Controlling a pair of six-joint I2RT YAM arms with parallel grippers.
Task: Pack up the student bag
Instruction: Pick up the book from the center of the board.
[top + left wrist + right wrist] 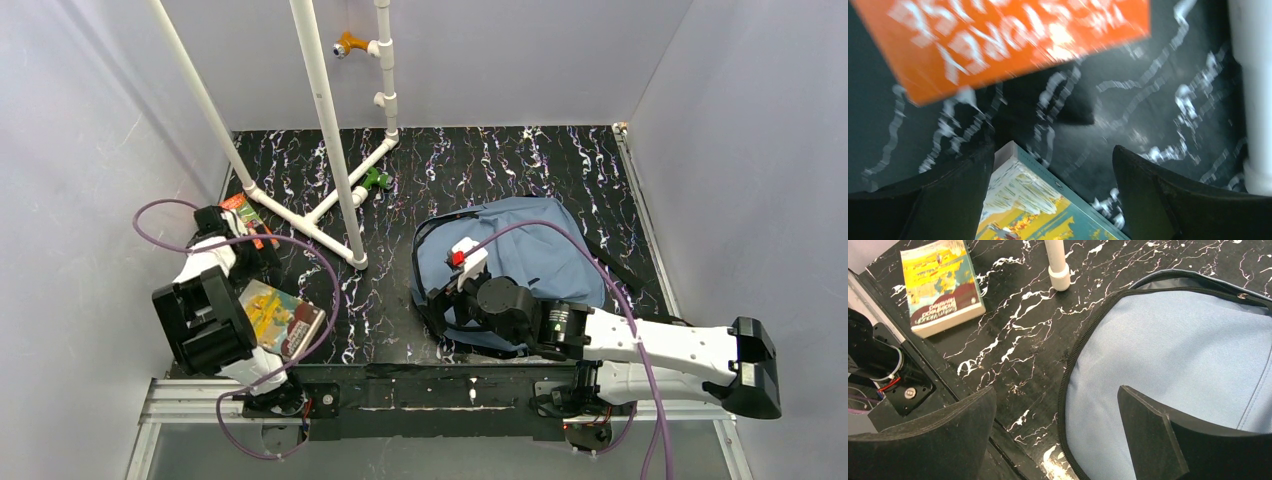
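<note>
The student bag [545,250], dusty blue with a black zipper edge, lies flat right of the table's middle. My right gripper [447,300] hovers open over its near left edge. In the right wrist view this gripper [1055,400] straddles the zipper, one finger over the bag [1173,340] and the other over the table's front edge. A yellow and teal book [282,315] lies at the near left, and an orange book [246,216] lies farther back. My left gripper [255,262] is open between them. Its view shows the gripper [1053,155] low over the teal book's corner [1048,210], the orange book [1013,35] beyond.
A white pipe frame [330,130] slants across the back left, and its foot [1058,265] stands between the books and the bag. A green clamp [376,180] sits on one pipe. Purple cables loop over both arms. Grey walls close in on three sides.
</note>
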